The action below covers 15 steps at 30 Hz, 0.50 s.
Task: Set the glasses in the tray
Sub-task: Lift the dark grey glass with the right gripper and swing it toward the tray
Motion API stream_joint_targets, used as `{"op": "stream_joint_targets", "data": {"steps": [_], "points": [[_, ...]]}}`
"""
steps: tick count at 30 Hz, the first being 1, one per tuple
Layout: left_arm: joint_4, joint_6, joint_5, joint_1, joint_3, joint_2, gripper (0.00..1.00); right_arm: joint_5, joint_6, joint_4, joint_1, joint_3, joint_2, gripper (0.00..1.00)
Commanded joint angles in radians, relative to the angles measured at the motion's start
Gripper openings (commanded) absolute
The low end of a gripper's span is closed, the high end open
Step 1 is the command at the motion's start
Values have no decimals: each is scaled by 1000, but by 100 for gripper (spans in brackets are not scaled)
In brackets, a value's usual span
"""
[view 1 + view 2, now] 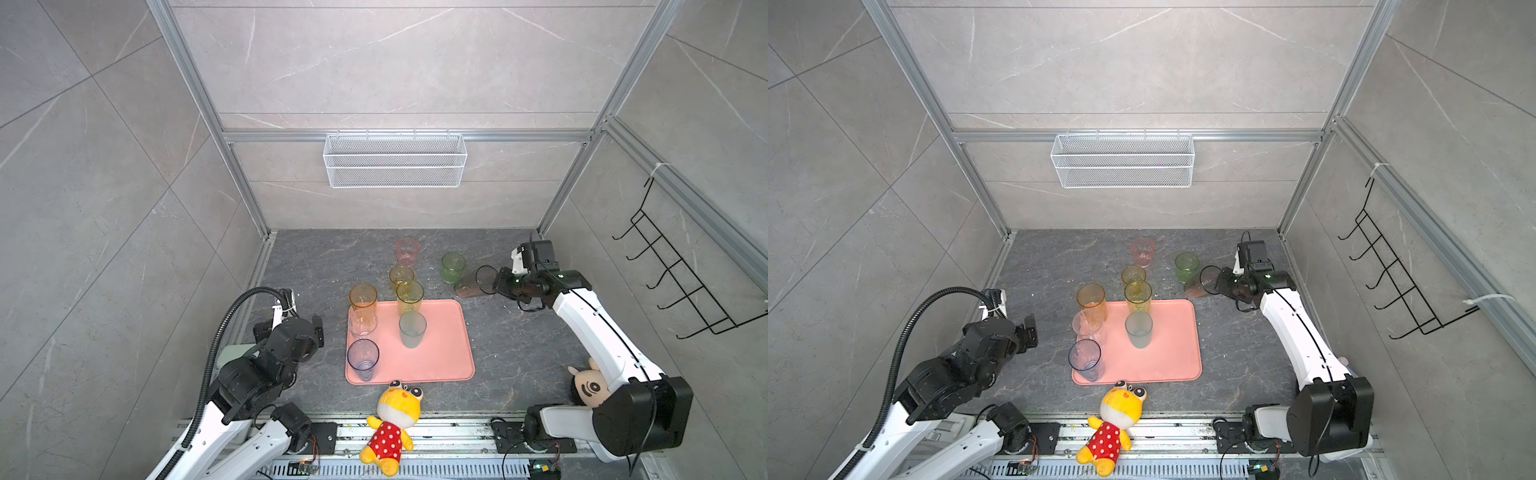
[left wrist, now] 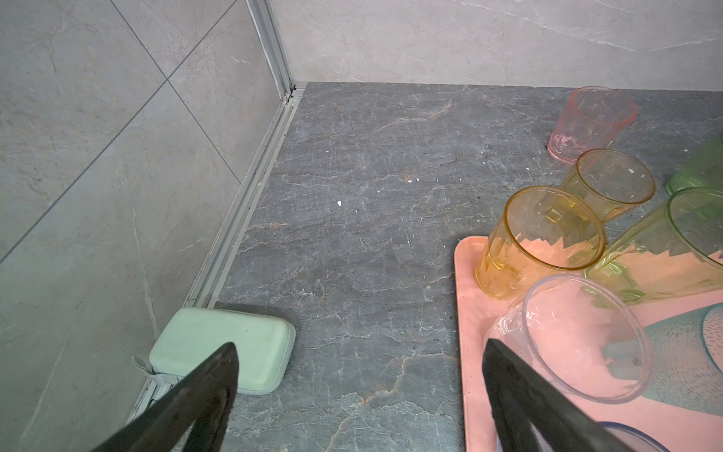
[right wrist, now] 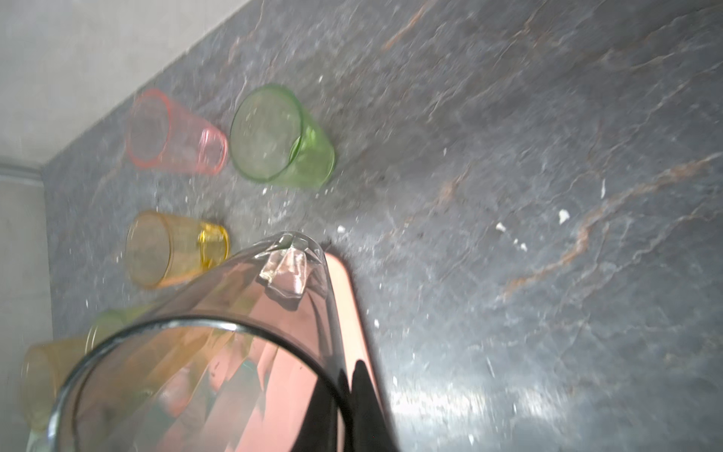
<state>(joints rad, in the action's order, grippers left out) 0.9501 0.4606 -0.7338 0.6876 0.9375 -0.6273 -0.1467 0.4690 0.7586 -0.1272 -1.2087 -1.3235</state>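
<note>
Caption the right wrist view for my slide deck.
Right claw grips the rim of a tilted smoky grey tumbler near the tray, with pink tumbler, green tumbler and yellow tumbler beyond.

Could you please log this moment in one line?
right hand: shut on smoky grey glass, off tray | left hand: open, empty | pink glass, green glass: on table

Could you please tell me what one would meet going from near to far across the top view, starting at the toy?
The plush toy → blue glass → clear glass → amber glass → pink glass → wire basket. The other glasses overlap these in depth, so they are left out.
</note>
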Motion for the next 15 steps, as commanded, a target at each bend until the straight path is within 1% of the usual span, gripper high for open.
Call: {"op": "stream_joint_targets", "data": {"steps": [1, 7, 15], "points": [[-3, 17, -3, 4, -2, 13, 97, 5, -51, 133, -39, -57, 53, 0], [2, 19, -9, 5, -2, 16, 97, 55, -64, 258, -130, -108, 88, 0], [0, 18, -7, 4, -1, 11, 98, 194, -51, 360, -279, -137, 125, 0]]}}
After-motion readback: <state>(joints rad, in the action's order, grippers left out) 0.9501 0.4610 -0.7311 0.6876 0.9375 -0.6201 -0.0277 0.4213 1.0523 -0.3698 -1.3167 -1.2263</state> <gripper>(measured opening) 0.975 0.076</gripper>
